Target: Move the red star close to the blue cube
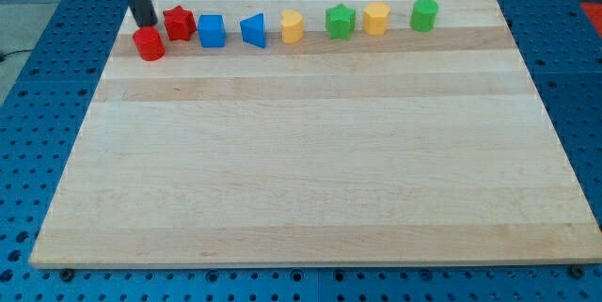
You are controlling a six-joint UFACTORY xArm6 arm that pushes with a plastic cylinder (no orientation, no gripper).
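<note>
The red star (pixel 179 23) lies near the view's top left of the wooden board (pixel 310 151). The blue cube (pixel 212 31) sits just to its right, almost touching it. My tip (pixel 145 22) is at the end of the dark rod, just left of the red star and just above a red cylinder (pixel 149 43). The rod comes down from the view's top edge.
Along the top of the board to the right of the cube stand a blue wedge-shaped block (pixel 253 31), a yellow block (pixel 293 26), a green star (pixel 340 21), a yellow hexagonal block (pixel 376 18) and a green cylinder (pixel 424 14).
</note>
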